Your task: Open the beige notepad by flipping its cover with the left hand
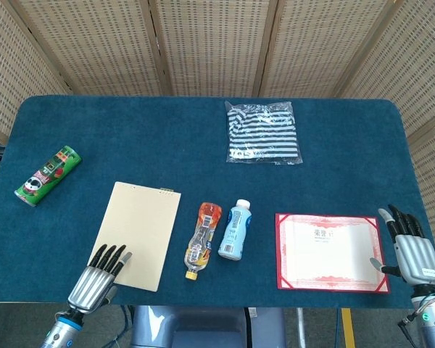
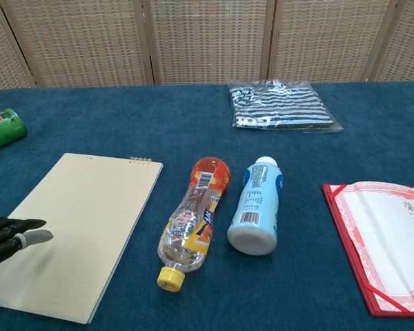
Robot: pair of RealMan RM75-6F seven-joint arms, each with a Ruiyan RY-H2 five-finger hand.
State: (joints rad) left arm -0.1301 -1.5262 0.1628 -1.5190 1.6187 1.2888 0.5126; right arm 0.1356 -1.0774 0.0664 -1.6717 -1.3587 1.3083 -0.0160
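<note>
Blue cloth covers the table (image 1: pixel 130 138), with woven screens behind. At the near edge, the left hand (image 1: pixel 94 278) holds nothing, fingers straight and slightly apart, their tips over the near left corner of the beige notepad (image 1: pixel 138 233), which lies flat and closed. Right of that hand lie an orange-labelled bottle (image 1: pixel 202 238) and a white bottle (image 1: pixel 235 229). Farther right, a red certificate folder (image 1: pixel 330 251) sits beside the right hand (image 1: pixel 411 249), likewise released and empty. Beyond the left hand lies a green can (image 1: pixel 48 175); farthest, a bagged striped garment (image 1: pixel 263 132).
</note>
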